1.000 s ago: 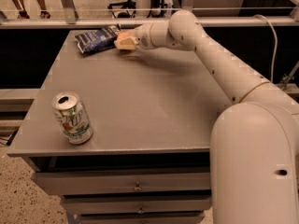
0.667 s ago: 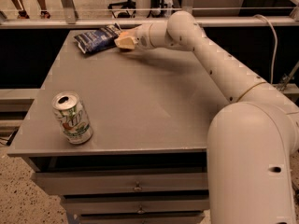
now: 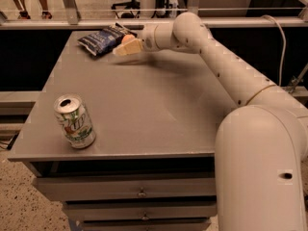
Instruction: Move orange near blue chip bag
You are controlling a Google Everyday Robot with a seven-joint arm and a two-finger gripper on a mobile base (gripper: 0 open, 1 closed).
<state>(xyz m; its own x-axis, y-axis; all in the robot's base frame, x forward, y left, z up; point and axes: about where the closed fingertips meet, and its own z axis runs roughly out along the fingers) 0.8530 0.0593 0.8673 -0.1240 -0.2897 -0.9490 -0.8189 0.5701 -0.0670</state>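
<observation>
The orange [image 3: 127, 38] shows only as a small rounded patch of pale orange, matte skin. The rest of it is hidden behind the cream-coloured fingers [image 3: 129, 47] of the gripper [image 3: 123, 47], which are wide open and do not hold it. It sits at the far end of the worktop [image 3: 159, 105], toward the left, just beside the right end of the blue chip bag [image 3: 103, 38]. Whether fruit and bag touch cannot be told.

The bag lies flat and crinkled, dark blue with white print and a foil sheen, angled across the far left corner. The gripper points left toward it, and a soft shadow falls on the grey surface beneath the fingers.

The white arm [image 3: 226, 66] reaches in from the right foreground, running up and across to the far edge. Well apart from all this, a green-and-white soda can [image 3: 74, 121] stands upright near the front left corner, its top open. Grey drawers [image 3: 139, 190] with small pulls sit under the worktop. A railing [image 3: 96, 24] runs behind it.
</observation>
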